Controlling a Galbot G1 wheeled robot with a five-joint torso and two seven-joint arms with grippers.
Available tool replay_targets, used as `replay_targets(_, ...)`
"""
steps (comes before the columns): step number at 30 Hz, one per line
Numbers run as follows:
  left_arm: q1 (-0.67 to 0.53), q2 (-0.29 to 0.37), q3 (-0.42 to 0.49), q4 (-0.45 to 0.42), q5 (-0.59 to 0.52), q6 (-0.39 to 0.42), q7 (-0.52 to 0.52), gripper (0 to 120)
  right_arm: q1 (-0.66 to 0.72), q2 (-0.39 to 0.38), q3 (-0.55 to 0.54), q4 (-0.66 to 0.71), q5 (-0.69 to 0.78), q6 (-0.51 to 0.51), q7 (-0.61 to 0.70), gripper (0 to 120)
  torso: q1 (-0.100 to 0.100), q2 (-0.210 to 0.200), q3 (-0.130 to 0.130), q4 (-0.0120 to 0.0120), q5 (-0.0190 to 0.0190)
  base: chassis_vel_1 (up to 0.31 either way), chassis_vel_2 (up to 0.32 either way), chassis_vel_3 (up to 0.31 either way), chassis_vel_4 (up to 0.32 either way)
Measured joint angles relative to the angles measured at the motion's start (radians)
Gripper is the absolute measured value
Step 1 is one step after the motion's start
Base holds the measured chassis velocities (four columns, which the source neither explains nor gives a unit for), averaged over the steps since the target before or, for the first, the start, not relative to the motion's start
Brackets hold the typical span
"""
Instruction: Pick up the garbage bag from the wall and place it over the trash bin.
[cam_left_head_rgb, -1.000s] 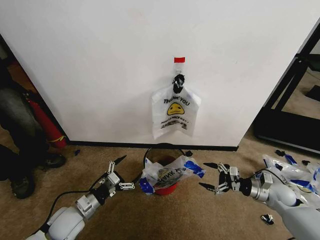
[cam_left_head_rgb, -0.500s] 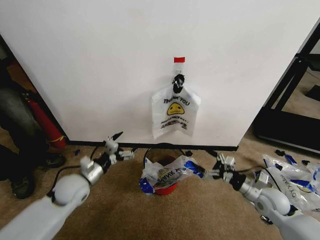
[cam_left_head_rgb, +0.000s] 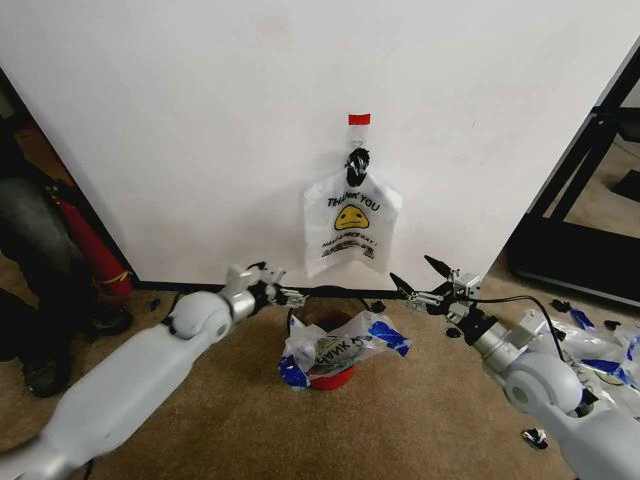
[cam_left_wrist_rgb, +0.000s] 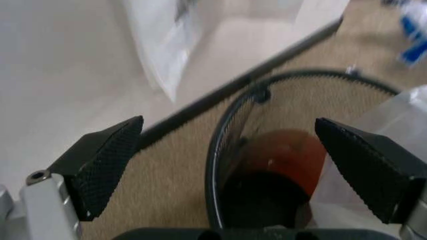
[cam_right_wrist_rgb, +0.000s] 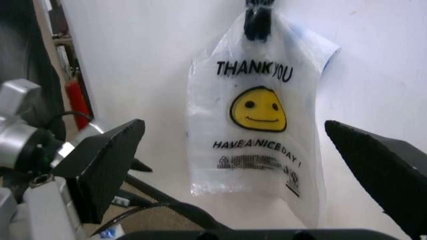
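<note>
Two grippers in the head view, both raised toward the wall (cam_left_head_rgb: 200, 120). Left gripper (cam_left_head_rgb: 283, 293) at centre-left of the frame, just beside the black rim of the trash bin (cam_left_head_rgb: 300, 305), jaws spread wide, nothing between them. Right gripper (cam_left_head_rgb: 420, 283) at centre-right, below and right of the hanging bag, jaws likewise apart and empty.

One garbage bag (cam_left_head_rgb: 350, 222) hanging at the frame's centre from one black hook (cam_left_head_rgb: 357, 158) under one short red tape strip (cam_left_head_rgb: 359, 119). Thin, translucent white film, wrinkled, handles bunched at the hook; black "THANK YOU" lettering, one round yellow smiley face. Same bag (cam_right_wrist_rgb: 257, 117) between the right gripper's dark, wedge-shaped fingers (cam_right_wrist_rgb: 100, 167) in the right wrist view, not touched.

One trash bin on the brown carpet (cam_left_head_rgb: 400, 420), lower centre: round, dark mesh sides, red base. One crumpled bag (cam_left_head_rgb: 340, 345) of matching print draped over its mouth. Further bags (cam_left_head_rgb: 585, 350) of the same print piled at the right edge; count unclear.

One red fire extinguisher (cam_left_head_rgb: 95, 250) at the left edge. One black baseboard strip (cam_left_head_rgb: 440, 295) along the foot of the flat white wall.
</note>
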Motion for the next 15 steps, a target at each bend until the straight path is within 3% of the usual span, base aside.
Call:
replay_targets(8, -0.103, -0.069, 0.122, 0.108, 0.025, 0.116, -0.051, 100, -0.029, 0.003, 0.027, 0.017, -0.023, 0.000, 0.002, 100, 0.000, 0.000, 0.000, 0.0003, -0.0001, 0.000, 0.000, 0.000, 0.000)
replay_targets(15, -0.166, -0.107, 0.181, 0.133, 0.062, 0.207, -0.078, 98, -0.062, 0.013, 0.037, 0.023, -0.047, 0.002, 0.000, 100, 0.000, 0.000, 0.000, 0.0004, 0.0000, 0.000, 0.000, 0.000, 0.000)
